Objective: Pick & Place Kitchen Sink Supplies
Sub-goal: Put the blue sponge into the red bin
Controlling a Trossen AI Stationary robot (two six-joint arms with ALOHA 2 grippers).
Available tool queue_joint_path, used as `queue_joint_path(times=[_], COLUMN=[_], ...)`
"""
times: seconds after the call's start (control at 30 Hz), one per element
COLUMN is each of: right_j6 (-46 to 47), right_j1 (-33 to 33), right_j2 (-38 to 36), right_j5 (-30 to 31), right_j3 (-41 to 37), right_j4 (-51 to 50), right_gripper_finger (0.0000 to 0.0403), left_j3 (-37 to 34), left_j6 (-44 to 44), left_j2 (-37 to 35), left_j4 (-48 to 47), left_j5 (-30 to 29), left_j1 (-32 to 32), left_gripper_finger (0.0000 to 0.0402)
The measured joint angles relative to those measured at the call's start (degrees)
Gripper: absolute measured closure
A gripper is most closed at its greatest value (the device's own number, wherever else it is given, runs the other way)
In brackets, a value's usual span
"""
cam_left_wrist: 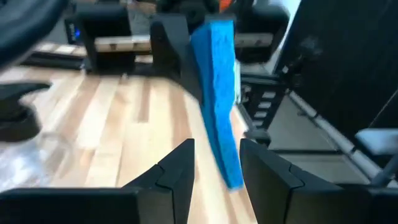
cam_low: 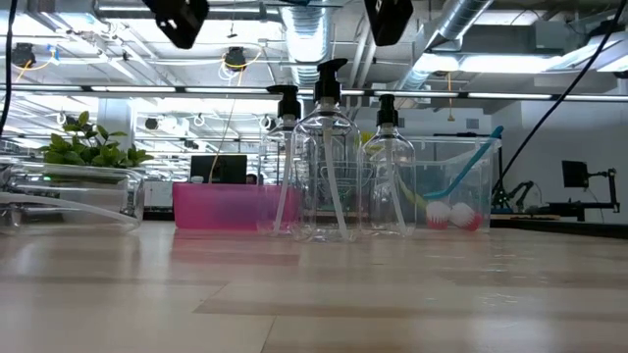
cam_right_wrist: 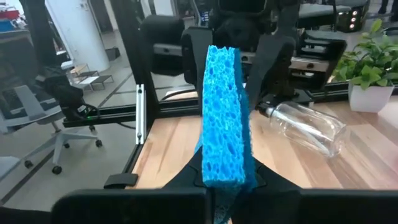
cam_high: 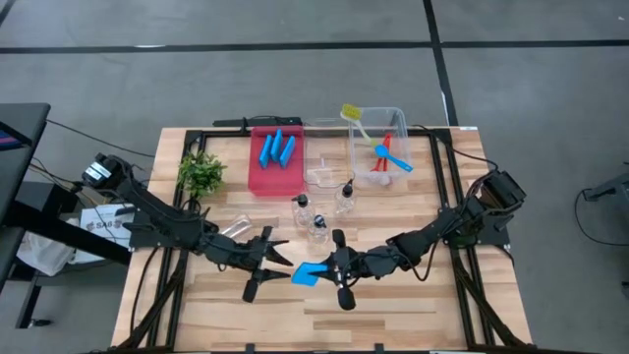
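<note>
A: High view: status of the sponge (cam_high: 313, 273)?

B: Clear of the bench (cam_high: 393, 315), on the near side of the three upright bottles (cam_high: 316, 221). Right pincer (cam_high: 334, 269) is pressed together on one end. Left pincer (cam_high: 280, 258) stands spread, with the free end between its fingers (cam_left_wrist: 180, 171), not yet gripped.

A: Failure modes?

B: Judged, not observed. If the right pincer releases before the left one closes, the sponge drops. If the left one closes off-centre, it catches only a corner, and the soft sponge may bend out. The two pincers are very near each other, so a collision is possible.

A: Surroundings?

B: Beyond the bottles: red tray (cam_high: 257, 177) holding more sponges (cam_high: 276, 149), clear bin (cam_high: 395, 120) holding brushes (cam_high: 389, 157), plant (cam_high: 201, 174) left of the tray. One bottle (cam_high: 232, 227) lies on its side left of the upright ones.

A: Obstructions?

B: The upright bottles stand between the sponge and the tray. A low carry could topple them.
</note>
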Motion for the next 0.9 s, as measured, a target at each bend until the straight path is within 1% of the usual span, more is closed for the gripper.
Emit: queue_joint_path(times=[0.13,0.2,0.37,0.77,0.9], right_j6=[-0.12,-0.55,-1.07,-1.51,-1.66], right_j1=[-0.09,-0.11,-0.11,-0.12,-0.23], right_j2=[0.00,0.01,0.02,0.02,0.02], right_j5=[0.21,1.04,2.18,3.48,5.44], right_j3=[0.00,0.00,0.00,-0.03,-0.07], right_j4=[-0.50,-0.57,-0.61,-0.60,-0.54], right_gripper_finger=[0.0395,0.0395,0.0395,0.0395,0.0395], left_j3=[0.14,0.15,0.15,0.15,0.23], left_j6=[-0.26,-0.84,-2.16,-2.19,-3.27], left_j2=[1.48,2.23,4.24,4.39,4.94], left_j4=[3.09,3.18,5.21,6.65,6.92], left_j5=[4.06,5.04,5.30,5.21,5.06], left_j1=[1.51,1.98,2.83,2.79,3.29], left_gripper_finger=[0.0272,0.0272,0.0272,0.0272,0.0272])
